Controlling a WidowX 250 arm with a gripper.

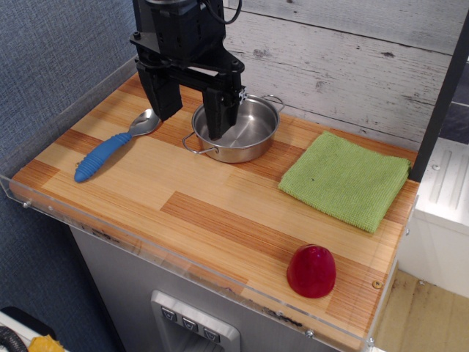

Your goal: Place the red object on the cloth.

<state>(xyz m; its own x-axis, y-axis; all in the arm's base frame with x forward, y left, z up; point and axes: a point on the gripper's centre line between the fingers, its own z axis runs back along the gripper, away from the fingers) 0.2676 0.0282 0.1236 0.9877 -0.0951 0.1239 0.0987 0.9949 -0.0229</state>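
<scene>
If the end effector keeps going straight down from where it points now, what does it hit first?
Most likely the bare table top: the end effector points down with its fingers spread, both over the table in front of the steel pot. Depth is unclear from this single view.

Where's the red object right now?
The red object sits near the table's front right corner, just in front of the green cloth, not touching it.
</scene>
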